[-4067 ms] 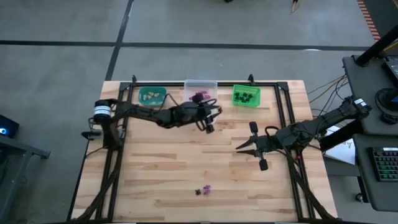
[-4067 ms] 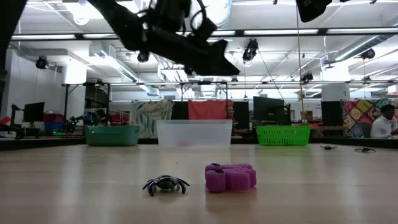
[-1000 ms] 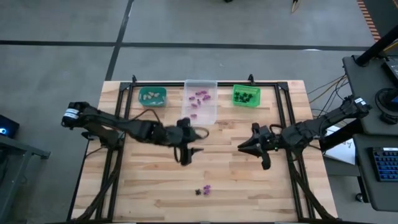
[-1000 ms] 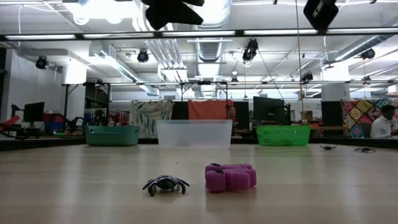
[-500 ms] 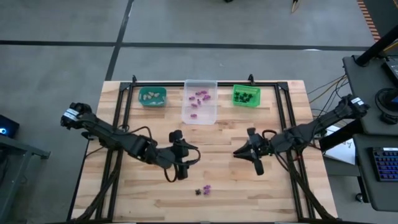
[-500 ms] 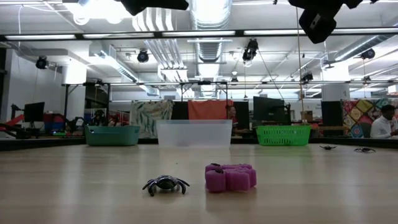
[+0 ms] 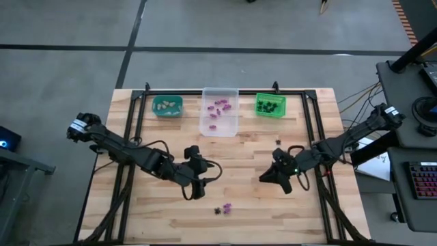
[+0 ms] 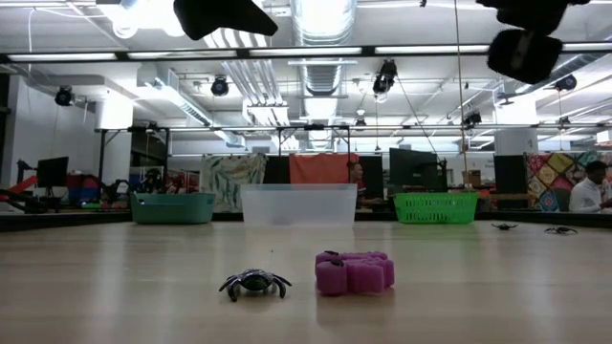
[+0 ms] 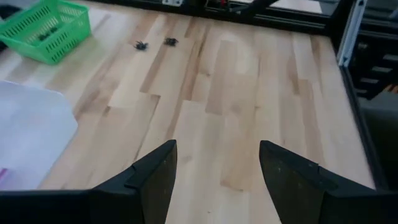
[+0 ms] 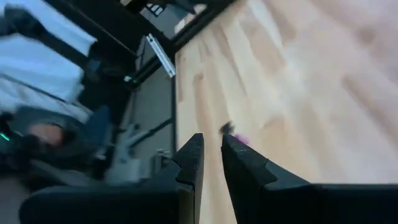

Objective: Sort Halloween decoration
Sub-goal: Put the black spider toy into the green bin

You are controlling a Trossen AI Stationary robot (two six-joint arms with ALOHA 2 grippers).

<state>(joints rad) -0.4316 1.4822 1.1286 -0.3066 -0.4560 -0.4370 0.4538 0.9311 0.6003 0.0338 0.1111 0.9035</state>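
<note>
Three of the Halloween decoration pieces lie close together on the wood near the table's front edge: two purple trinkets point(image 7: 227, 207) point(image 8: 355, 272) and a black spider point(image 7: 218, 210) point(image 8: 254, 283). My left gripper point(image 7: 195, 191) point(image 9: 217, 168) hovers open just left of and behind them, with nothing between its fingers. My right gripper point(image 7: 265, 179) point(image 10: 212, 149) hangs in the air to their right, pointing toward them. Its fingers are nearly together and hold nothing. The right wrist view shows the pieces point(image 10: 233, 134) ahead of its fingertips.
Three bins stand along the far edge: a teal bin point(image 7: 166, 106) with beige pieces, a clear bin point(image 7: 219, 113) with purple ones and a green bin point(image 7: 270, 105) with black ones. Two more black spiders point(image 9: 142, 45) lie on the wood near the green bin.
My left gripper has swung from the table's middle toward the near edge and risen a little, staying open. My right gripper has dropped slightly toward the near edge and rolled about its own axis. The purple trinkets and the black spider have not moved.
</note>
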